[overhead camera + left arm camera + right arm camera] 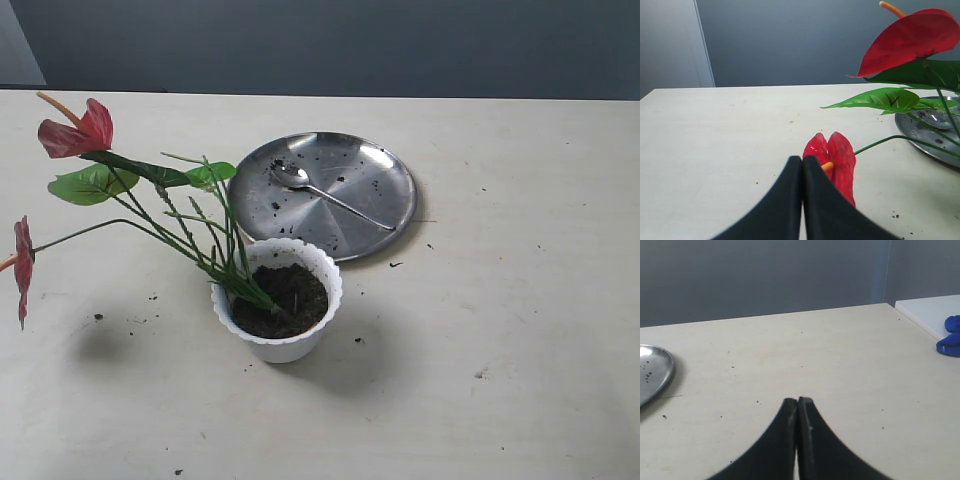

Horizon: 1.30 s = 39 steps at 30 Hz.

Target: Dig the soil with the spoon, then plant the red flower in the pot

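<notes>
The white scalloped pot [280, 340] stands mid-table, filled with dark soil [285, 298]. The red flower [78, 133] has its stem base stuck in that soil and leans out to the left, leaves and blooms hanging over the table. Its lower bloom [836, 159] lies just beyond my left gripper [802, 159], which is shut and empty. The spoon [318, 190] lies in the steel plate [385, 165] behind the pot. My right gripper [797, 401] is shut with nothing in it, above bare table to the right of the plate. Neither gripper shows in the exterior view.
Loose soil crumbs [99, 317] dot the table around the pot and the plate's surface. A blue object [950, 337] rests on a white surface past the table's right edge. The plate's rim [662, 375] is seen in the right wrist view.
</notes>
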Motion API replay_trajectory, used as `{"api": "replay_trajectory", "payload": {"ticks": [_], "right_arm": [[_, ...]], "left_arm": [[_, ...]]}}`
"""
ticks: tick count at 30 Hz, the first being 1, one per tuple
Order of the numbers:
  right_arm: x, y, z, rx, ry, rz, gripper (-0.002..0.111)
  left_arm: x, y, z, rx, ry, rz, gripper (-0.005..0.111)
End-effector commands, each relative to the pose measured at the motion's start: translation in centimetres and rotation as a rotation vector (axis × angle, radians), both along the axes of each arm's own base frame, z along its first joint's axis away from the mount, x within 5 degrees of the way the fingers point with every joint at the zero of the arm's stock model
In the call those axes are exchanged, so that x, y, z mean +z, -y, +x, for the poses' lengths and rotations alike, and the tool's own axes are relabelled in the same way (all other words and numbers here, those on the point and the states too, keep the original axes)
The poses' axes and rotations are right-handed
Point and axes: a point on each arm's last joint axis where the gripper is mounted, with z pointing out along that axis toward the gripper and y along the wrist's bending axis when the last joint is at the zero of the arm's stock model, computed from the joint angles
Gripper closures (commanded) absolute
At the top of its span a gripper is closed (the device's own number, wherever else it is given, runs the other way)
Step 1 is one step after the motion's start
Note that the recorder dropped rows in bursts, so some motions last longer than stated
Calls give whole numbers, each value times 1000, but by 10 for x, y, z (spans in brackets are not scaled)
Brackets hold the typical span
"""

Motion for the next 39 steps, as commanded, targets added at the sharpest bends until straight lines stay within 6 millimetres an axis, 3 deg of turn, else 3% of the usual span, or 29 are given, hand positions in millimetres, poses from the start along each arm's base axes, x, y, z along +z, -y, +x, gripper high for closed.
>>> {"api": "replay_trajectory", "payload": {"ticks": [1,39], "right_arm": [[0,0,0,6,12,-2,109],[0,-1,0,21,12,-2,109]], "left_arm": [[-1,0,0,-8,0,-1,106],[-1,0,0,-8,0,-1,106]]}}
